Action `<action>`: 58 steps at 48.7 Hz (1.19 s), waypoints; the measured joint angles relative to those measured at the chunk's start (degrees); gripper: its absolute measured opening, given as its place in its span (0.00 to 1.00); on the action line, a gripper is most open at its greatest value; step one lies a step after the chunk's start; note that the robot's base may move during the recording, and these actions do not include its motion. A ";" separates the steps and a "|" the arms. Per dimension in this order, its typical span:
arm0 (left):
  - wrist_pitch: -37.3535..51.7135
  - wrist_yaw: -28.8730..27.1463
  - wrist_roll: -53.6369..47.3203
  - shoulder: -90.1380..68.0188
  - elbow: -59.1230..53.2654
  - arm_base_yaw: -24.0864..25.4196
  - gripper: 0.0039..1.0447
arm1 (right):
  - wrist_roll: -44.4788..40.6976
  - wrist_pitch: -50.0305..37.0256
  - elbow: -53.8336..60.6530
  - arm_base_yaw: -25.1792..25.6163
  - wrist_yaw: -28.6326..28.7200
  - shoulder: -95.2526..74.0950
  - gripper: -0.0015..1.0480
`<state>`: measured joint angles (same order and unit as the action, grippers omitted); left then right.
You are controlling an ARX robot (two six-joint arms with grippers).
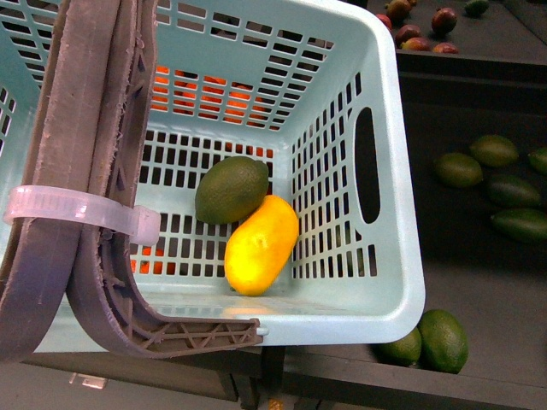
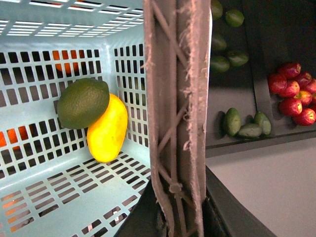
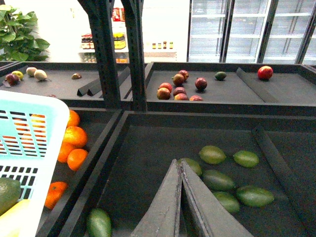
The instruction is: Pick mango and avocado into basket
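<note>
Display bins: matte black trays with raised lips and slanted dividers, stepping away to the far side.
Basket: light teal plastic, rectangular with rounded corners, its walls and floor cut into rows of slots, an oval grip hole in the right wall; it fills the left of the front view.
Handles: two brown-grey plastic swing bars with ribbed undersides and frayed edges, bound together by a milky white zip tie.
Mango: smooth, oblong, bright yellow shading to orange at its far end, lying on the basket floor against the right wall.
Avocado: plain dark green, egg-shaped, finely pebbled skin, on the basket floor just beyond the mango and touching it.
Loose green fruit: glossy ovals; two lie just outside the basket's near right corner, more are scattered in the bin to the right.
Oranges: round and bright, piled in the bin under and beside the basket, glowing through the slots.
Red fruit: a small cluster of dark red rounds in the far bin.
Left gripper: closed around the basket's handles.
Right gripper: closed and empty.
</note>
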<state>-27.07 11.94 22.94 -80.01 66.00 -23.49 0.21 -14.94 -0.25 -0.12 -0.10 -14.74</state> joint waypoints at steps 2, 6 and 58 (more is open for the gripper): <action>0.00 0.02 0.00 0.00 0.00 0.00 0.09 | 0.00 0.90 0.00 0.00 0.00 0.85 0.02; 0.00 0.02 0.00 0.00 0.00 0.00 0.09 | 0.00 2.19 0.00 0.00 0.00 2.19 0.02; 0.00 0.07 0.13 0.00 0.00 -0.09 0.09 | -0.17 14.84 -0.07 -0.02 0.04 14.49 0.83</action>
<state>-27.07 12.01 23.07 -80.01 66.00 -23.57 0.03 -0.10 -0.32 -0.14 -0.05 -0.25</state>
